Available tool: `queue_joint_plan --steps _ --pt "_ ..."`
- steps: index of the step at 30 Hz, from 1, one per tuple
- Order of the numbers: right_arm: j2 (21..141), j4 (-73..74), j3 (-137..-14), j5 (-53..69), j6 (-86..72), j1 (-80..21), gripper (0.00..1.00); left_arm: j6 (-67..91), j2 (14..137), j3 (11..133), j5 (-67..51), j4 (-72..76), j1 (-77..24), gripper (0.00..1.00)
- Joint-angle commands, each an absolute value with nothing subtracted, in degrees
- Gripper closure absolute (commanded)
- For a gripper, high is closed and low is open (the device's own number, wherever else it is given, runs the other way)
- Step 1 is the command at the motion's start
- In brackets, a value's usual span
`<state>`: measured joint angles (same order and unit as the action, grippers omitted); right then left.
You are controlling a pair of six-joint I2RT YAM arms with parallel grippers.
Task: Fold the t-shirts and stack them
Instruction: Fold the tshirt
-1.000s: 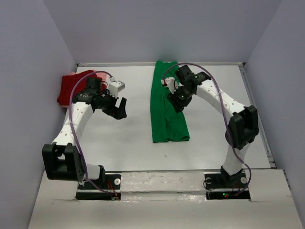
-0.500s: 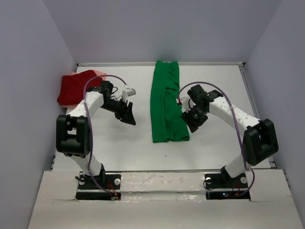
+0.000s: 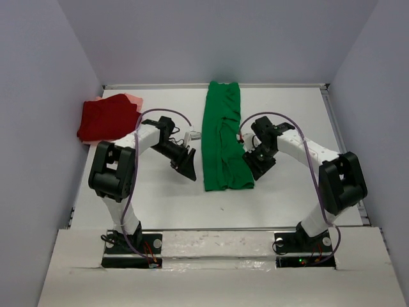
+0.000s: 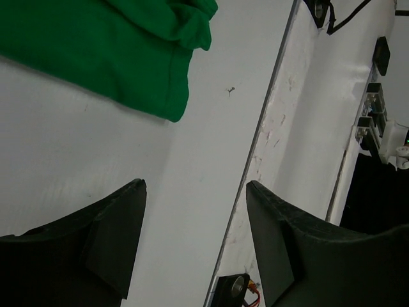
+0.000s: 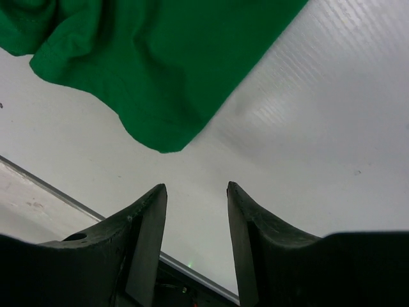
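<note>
The bright green t-shirt point(image 3: 222, 137) lies as a long narrow strip down the middle of the table, its hem toward me. At the far left sits the dark red t-shirt point(image 3: 107, 118), folded, with a pale pink t-shirt point(image 3: 135, 98) peeking out beneath it. My left gripper point(image 3: 186, 166) hovers just left of the green hem's corner, open and empty. The left wrist view shows the green shirt point(image 4: 108, 51) ahead of that gripper point(image 4: 196, 185). My right gripper point(image 3: 258, 164) is open beside the hem's right corner. In the right wrist view the green corner point(image 5: 160, 64) lies just beyond that gripper point(image 5: 197, 187).
The white table point(image 3: 160, 198) is enclosed by grey walls on three sides. A raised strip point(image 3: 217, 238) runs along the near edge, where both arm bases are bolted. In the left wrist view the table's front edge point(image 4: 259, 141) passes between my fingers.
The left gripper swung right and nearer, from beside the red shirt to the green hem's left corner. The right gripper came down from the green shirt's upper part to its lower right edge.
</note>
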<state>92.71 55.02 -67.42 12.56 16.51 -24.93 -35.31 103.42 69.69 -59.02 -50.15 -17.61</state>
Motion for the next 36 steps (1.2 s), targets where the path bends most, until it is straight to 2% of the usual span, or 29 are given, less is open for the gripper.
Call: queue_joint_plan --steps 1,5,7,14,16,23,28,36 --pt "96.2 52.4 -68.1 16.6 16.7 -25.1 0.53 -32.2 100.5 67.1 -59.9 -47.8 -18.8 0.27" --pt "97.9 51.1 -67.7 17.7 16.8 -25.1 0.54 -28.2 99.4 64.6 -58.1 -44.0 -20.7 0.27" --pt "98.0 51.0 -68.1 17.9 16.9 -25.1 0.55 -26.9 99.8 64.0 -56.4 -42.3 -22.3 0.30" --pt "98.2 50.7 -68.7 18.2 17.2 -25.1 0.55 -26.6 106.4 66.1 -56.2 -43.1 -26.2 0.31" --pt "98.3 50.7 -68.9 17.8 17.4 -25.1 0.55 -27.0 107.8 66.4 -56.8 -43.1 -27.6 0.39" --pt "97.2 50.4 -68.4 17.0 17.4 -25.1 0.55 -25.3 114.2 67.8 -55.9 -42.1 -28.7 0.41" --pt "96.9 50.2 -67.8 16.6 17.8 -25.1 0.55 -26.3 119.4 71.0 -56.9 -43.8 -28.7 0.52" --pt "97.7 49.4 -67.0 17.1 18.2 -25.1 0.55 -24.4 121.6 72.5 -55.1 -42.3 -28.7 0.58"
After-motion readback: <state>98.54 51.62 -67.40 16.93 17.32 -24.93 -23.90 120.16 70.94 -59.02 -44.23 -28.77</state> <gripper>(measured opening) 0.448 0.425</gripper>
